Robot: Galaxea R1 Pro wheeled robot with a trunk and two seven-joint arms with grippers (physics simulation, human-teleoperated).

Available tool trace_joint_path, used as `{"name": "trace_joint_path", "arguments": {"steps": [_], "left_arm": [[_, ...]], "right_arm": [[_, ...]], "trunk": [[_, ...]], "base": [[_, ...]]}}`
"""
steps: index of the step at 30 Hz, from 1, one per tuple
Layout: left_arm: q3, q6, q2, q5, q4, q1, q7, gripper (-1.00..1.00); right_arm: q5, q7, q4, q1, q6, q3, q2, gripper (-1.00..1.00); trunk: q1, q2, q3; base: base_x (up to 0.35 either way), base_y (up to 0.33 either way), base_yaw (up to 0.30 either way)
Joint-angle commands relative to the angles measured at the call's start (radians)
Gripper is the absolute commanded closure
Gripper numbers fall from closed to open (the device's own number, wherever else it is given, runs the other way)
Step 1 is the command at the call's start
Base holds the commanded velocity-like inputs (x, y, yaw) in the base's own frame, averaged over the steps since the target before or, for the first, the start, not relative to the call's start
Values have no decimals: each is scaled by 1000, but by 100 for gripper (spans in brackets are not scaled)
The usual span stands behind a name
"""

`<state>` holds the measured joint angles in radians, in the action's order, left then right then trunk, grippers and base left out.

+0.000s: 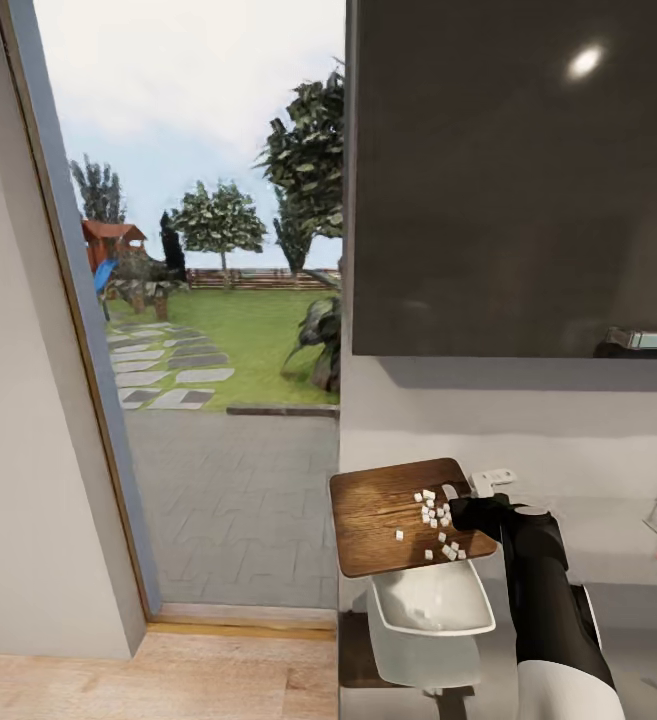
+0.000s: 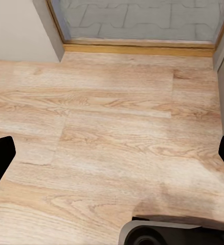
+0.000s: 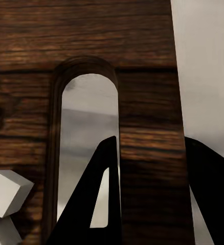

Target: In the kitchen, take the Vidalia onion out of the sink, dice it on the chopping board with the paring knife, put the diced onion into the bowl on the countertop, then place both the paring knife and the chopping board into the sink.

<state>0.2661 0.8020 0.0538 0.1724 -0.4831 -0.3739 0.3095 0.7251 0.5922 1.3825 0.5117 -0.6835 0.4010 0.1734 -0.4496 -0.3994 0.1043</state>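
The right pincer (image 1: 465, 514) grips the chopping board (image 1: 393, 515) by its slot end, holding it above the bowl (image 1: 430, 612) at 6 o'clock, apparently so the diced onion (image 1: 433, 520) can slide in, while the left pincer (image 2: 112, 153) hangs open over the floor (image 2: 112, 117).

At your 11 o'clock, glass door (image 1: 208, 300) onto garden; dark wall cabinet (image 1: 518, 180) at 1 o'clock; pale wood floor (image 2: 112, 143) below.

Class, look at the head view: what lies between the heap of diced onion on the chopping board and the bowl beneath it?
In the head view, only the chopping board itself: the diced onion rests on its top, and the bowl sits below its near edge.
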Motion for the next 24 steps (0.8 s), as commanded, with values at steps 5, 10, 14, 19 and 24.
{"name": "trace_joint_path", "arguments": {"steps": [5,10,14,19,24], "left_arm": [[8,2,1,10,-2,0,3,-100],[8,2,2,10,-2,0,3,-100],[8,2,1,10,-2,0,3,-100],[8,2,1,10,-2,0,3,-100],[8,2,1,10,-2,0,3,-100]], "right_arm": [[10,11,1,1,12,2,1,100],[10,11,1,1,51,3,1,100],[-13,11,1,1,55,5,1,100],[-34,10,1,1,101,6,1,100],[-35,9,0,1,115,7,1,100]], "trunk": [[0,-1,0],[0,-1,0],[0,-1,0],[0,-1,0],[0,-1,0]], "base": [[0,0,0],[0,0,0],[0,0,0],[0,0,0],[0,0,0]]}}
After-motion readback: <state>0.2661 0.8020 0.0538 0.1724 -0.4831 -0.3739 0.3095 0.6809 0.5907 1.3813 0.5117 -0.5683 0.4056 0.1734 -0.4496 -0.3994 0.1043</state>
